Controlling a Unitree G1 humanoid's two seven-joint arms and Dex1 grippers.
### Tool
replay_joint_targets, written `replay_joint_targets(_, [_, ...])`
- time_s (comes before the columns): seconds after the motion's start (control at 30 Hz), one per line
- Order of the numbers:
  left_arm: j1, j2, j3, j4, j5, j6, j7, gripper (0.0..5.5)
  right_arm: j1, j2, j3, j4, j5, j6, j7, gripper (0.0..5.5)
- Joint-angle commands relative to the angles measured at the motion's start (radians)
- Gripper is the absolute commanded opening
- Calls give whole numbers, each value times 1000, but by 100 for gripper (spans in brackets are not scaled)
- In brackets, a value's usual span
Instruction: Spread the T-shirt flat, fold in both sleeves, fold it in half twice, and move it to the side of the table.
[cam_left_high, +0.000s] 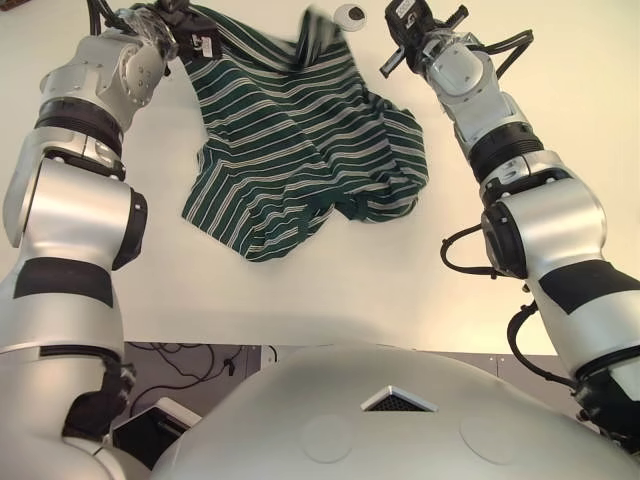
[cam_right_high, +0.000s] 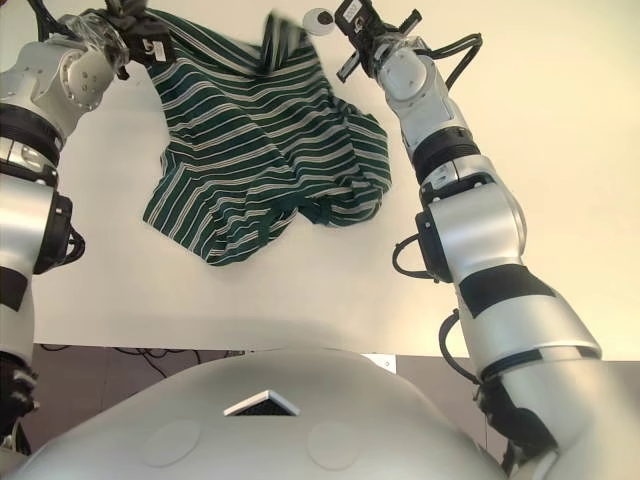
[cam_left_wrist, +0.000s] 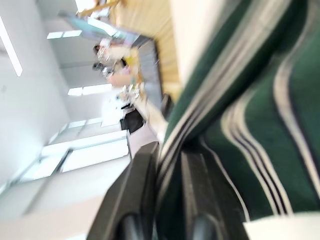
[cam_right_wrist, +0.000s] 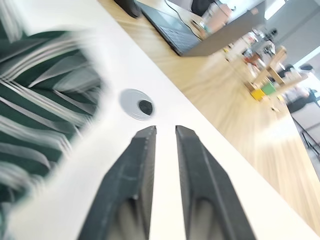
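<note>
Lying rumpled, the green white-striped T-shirt (cam_left_high: 290, 150) bunches on the table (cam_left_high: 330, 290).

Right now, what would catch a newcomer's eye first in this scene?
A dark green striped T-shirt lies rumpled, not flat, across the white table. The left tool is shut on the shirt's far left corner. The right tool hangs empty near the table's far edge, beside a round grey grommet, its fingers slightly apart.
</note>
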Motion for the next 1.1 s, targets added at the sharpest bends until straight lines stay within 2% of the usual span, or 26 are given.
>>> replay_joint_targets(0.03, [-28,-8,-4,14,-13,43,39,128,-30,8,-28,24,12,8,-9,138])
replay_joint_targets(0.07, [-27,-6,-2,18,-17,58,39,143,-31,5,-32,26,11,9,-10,154])
replay_joint_targets(0.23, [-17,17,30,29,-57,120,30,145,-5,-20,-39,15,4,-36,67,237])
replay_joint_targets(0.33, [11,32,117,36,-162,135,-77,170,30,-45,-21,-13,-7,-110,143,240])
replay_joint_targets(0.43, [32,39,155,36,-215,143,-148,216,58,-78,-27,-50,1,-168,194,240])
replay_joint_targets(0.57, [40,58,172,30,-237,157,-161,274,95,-130,-12,-115,-6,-240,275,240])
replay_joint_targets(0.6, [41,63,173,28,-240,154,-155,274,108,-147,-1,-132,-17,-256,292,240])
replay_joint_targets(0.7, [54,76,162,-3,-244,-13,-159,274,156,-211,45,-178,-66,-294,318,240])
replay_joint_targets(0.73, [85,72,193,-23,-305,-144,-261,274,175,-233,60,-187,-80,-302,329,240])
replay_joint_targets(0.8, [192,44,282,-94,-530,-377,-647,274,216,-267,87,-193,-102,-305,357,240])
replay_joint_targets(0.87, [353,36,261,-265,-746,-428,-1020,274,257,-278,122,-187,-129,-301,378,240])
replay_joint_targets(0.9, [417,42,234,-347,-815,-417,-1137,274,272,-280,133,-191,-137,-300,388,240])
replay_joint_targets(1.0, [569,89,138,-519,-851,-341,-1321,274,307,-260,158,-199,-141,-304,420,240])
replay_joint_targets(1.1, [635,177,60,-539,-667,-317,-1305,274,326,-243,172,-206,-133,-318,430,240])
